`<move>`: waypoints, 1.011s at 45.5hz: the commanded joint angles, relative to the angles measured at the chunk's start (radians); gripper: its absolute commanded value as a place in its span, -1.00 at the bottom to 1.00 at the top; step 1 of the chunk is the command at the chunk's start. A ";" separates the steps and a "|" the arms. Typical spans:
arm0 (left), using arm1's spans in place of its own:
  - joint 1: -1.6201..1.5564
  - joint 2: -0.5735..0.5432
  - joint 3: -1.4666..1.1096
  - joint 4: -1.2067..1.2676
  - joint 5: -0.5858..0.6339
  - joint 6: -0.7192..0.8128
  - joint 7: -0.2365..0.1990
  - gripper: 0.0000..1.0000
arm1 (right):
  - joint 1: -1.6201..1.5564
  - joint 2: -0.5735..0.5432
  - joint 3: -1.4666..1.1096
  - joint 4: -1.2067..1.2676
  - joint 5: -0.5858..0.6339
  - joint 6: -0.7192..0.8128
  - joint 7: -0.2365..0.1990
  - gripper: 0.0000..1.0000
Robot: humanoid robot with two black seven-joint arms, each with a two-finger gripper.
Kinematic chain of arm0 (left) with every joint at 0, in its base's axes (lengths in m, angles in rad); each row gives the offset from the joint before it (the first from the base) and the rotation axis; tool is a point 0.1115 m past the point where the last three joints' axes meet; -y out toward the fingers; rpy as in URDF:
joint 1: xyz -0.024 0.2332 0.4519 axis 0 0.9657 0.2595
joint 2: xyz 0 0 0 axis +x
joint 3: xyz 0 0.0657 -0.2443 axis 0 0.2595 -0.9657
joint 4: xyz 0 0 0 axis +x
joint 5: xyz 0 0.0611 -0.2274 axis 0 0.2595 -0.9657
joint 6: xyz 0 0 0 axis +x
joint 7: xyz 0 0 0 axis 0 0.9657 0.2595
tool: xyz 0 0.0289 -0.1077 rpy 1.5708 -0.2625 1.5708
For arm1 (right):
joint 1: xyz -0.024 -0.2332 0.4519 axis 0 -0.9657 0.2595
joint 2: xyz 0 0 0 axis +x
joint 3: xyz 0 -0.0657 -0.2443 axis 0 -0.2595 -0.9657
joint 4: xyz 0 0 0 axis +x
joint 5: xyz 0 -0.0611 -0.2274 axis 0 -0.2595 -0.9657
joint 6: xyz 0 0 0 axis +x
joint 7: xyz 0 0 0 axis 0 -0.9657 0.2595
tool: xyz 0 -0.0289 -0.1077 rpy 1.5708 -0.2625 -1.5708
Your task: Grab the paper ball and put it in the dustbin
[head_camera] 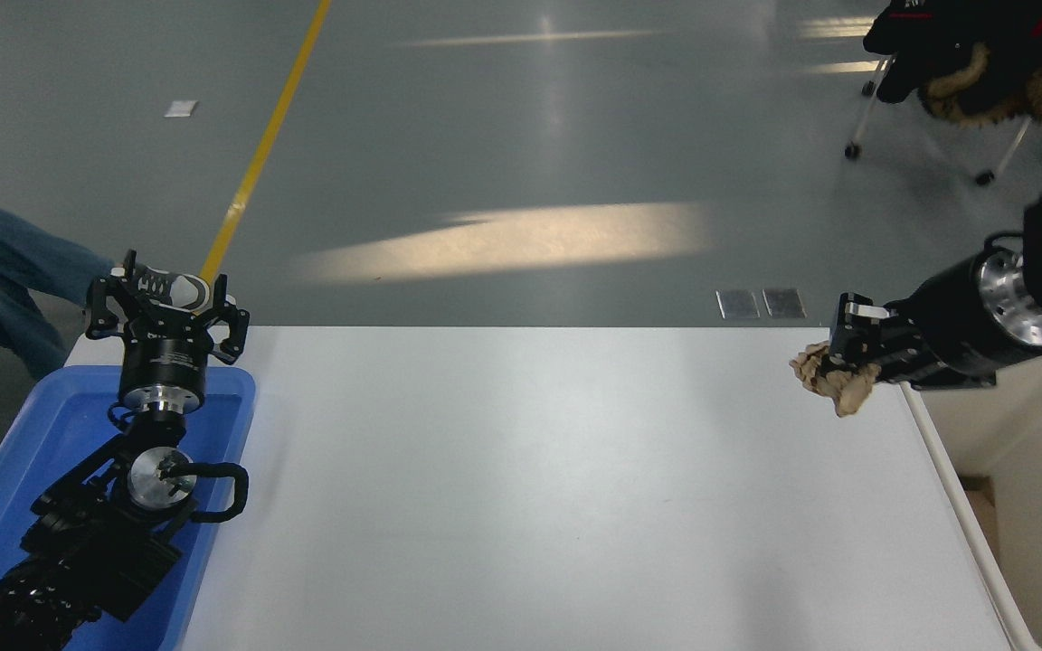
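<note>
My right gripper comes in from the right edge and is shut on the tan crumpled paper ball. It holds the ball in the air above the table's far right corner. The cream-white dustbin stands just right of the table, below and to the right of the ball; only part of its rim and wall shows. My left arm is parked at the lower left over a blue tray, its gripper open and empty.
The shallow blue tray sits on the white table's left edge. A person's jeans leg and shoe are at the far left. A wheeled chair with dark clothing stands at the top right.
</note>
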 commanded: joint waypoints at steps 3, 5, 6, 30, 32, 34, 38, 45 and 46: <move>0.000 0.000 0.000 0.000 0.000 0.000 0.000 0.98 | 0.295 0.014 -0.012 0.048 0.054 0.227 0.020 -1.00; 0.000 0.000 0.000 0.000 0.000 0.000 0.000 0.98 | 0.318 0.016 -0.009 0.048 0.062 0.227 0.020 -1.00; 0.000 0.000 0.000 0.000 0.000 0.000 0.000 0.98 | 0.324 0.016 -0.009 0.048 0.062 0.227 0.020 -1.00; 0.000 0.000 0.000 0.000 0.000 0.000 0.000 0.98 | -0.343 -0.067 -0.125 -0.272 0.030 -0.201 0.008 -1.00; 0.000 0.000 -0.001 0.000 0.000 0.000 0.000 0.98 | -0.415 -0.081 -0.115 -0.326 0.037 -0.238 0.007 -1.00; 0.000 0.000 0.000 0.000 0.000 0.000 0.000 0.98 | -0.520 -0.099 -0.089 -0.399 0.042 -0.280 0.007 -1.00; 0.000 0.000 0.000 0.000 0.000 0.000 0.000 0.98 | -0.708 -0.122 -0.007 -0.519 0.046 -0.343 0.005 -1.00; 0.000 0.000 -0.001 0.000 0.000 0.000 0.000 0.98 | -1.039 -0.121 0.137 -0.746 0.147 -0.434 0.002 -1.00; 0.000 0.000 0.000 -0.001 0.000 0.000 0.000 0.98 | -1.084 -0.117 0.154 -0.780 0.171 -0.445 0.001 -1.00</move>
